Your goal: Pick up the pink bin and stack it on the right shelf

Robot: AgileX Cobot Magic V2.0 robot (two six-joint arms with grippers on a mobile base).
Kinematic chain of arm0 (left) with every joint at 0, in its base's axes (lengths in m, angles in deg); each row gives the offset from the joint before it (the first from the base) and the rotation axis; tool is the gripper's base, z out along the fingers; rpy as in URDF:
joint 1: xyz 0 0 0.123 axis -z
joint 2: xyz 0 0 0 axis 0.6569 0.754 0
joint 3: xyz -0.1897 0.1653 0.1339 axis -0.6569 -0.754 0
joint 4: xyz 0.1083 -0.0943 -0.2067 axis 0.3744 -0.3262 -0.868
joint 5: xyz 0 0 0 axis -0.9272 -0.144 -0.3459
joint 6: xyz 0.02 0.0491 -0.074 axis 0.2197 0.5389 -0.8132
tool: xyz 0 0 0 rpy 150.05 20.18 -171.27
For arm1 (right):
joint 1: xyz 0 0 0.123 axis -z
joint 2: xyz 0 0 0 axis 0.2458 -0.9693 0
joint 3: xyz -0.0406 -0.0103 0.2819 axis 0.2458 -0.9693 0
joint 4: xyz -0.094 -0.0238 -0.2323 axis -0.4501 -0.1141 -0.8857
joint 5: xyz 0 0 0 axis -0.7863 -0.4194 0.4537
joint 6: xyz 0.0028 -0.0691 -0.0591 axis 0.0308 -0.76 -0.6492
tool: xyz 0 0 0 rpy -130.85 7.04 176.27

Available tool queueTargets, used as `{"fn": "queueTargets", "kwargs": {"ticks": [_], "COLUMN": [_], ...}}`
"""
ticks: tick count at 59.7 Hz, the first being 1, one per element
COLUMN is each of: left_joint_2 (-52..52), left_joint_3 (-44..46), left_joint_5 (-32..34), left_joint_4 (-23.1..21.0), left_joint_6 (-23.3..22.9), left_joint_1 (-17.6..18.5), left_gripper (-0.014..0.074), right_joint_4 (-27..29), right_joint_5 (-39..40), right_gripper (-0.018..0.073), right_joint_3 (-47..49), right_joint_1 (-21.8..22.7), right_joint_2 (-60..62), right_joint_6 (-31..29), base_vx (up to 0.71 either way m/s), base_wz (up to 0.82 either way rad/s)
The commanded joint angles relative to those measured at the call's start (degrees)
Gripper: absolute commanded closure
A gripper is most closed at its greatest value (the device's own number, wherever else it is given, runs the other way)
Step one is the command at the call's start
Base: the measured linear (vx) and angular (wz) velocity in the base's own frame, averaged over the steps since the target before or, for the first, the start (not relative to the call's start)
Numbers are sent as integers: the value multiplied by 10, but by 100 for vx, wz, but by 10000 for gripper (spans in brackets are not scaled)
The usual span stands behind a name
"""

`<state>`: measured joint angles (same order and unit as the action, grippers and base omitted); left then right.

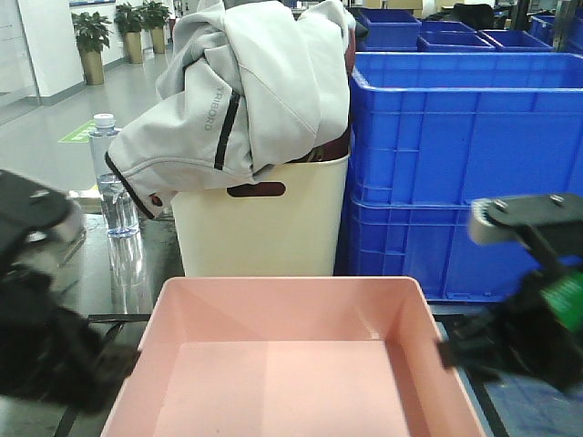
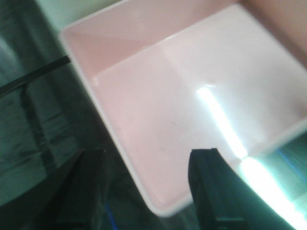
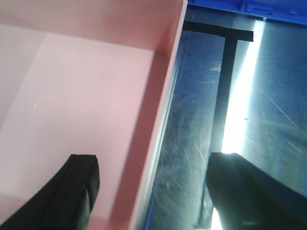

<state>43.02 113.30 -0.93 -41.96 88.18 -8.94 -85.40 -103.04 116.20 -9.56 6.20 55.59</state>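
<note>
The pink bin (image 1: 291,364) sits on the shiny steel shelf top (image 1: 100,273) marked with black tape lines, right in front of me. My left gripper (image 1: 123,360) is open at the bin's left wall. In the left wrist view the gripper (image 2: 148,189) straddles the rim near a corner of the bin (image 2: 192,96), one finger outside, one inside. My right gripper (image 1: 448,350) is open at the right wall. In the right wrist view it (image 3: 153,191) straddles the bin's wall (image 3: 148,143), one finger inside, one over the steel top (image 3: 278,105).
A tall cream bin (image 1: 264,228) draped with a grey jacket (image 1: 246,82) stands just behind the pink bin. Stacked blue crates (image 1: 465,155) stand at the back right. A water bottle (image 1: 114,182) stands at the back left. Potted plants line the far floor.
</note>
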Motion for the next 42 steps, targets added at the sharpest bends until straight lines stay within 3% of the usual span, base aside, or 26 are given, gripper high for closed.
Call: {"fn": "queueTargets", "kwargs": {"ticks": [1,8,13,22,31,42], "left_joint_2": [-71,-156,-214,-304,-353,-362], "left_joint_3": [-31,-115,-176,-263,-316,-346], "left_joint_5": [49,87,98,108,111,123], "left_joint_4": [-74,-135,-152,-156,-156,-155], "left_joint_6": [71,122,149,154,154,154], "left_joint_1": [4,4,4,4,4,4], "left_gripper": [94,94,94,94,94,195], "right_joint_4": [2,36,64,112,116,110], "right_joint_5": [40,36,33,24,24,22], "right_gripper": [41,57,68,97,150,310], "right_joint_3": [-35,-103,-145,-215,-262,-285], "right_joint_1": [3,3,3,3,4,4], "right_joint_2": [79,167,217,297,349,365], "right_joint_6": [-51,-101,-127,-160,-159,-159], "base_vx": [0,0,0,0,0,0], "base_wz": [0,0,0,0,0,0]}}
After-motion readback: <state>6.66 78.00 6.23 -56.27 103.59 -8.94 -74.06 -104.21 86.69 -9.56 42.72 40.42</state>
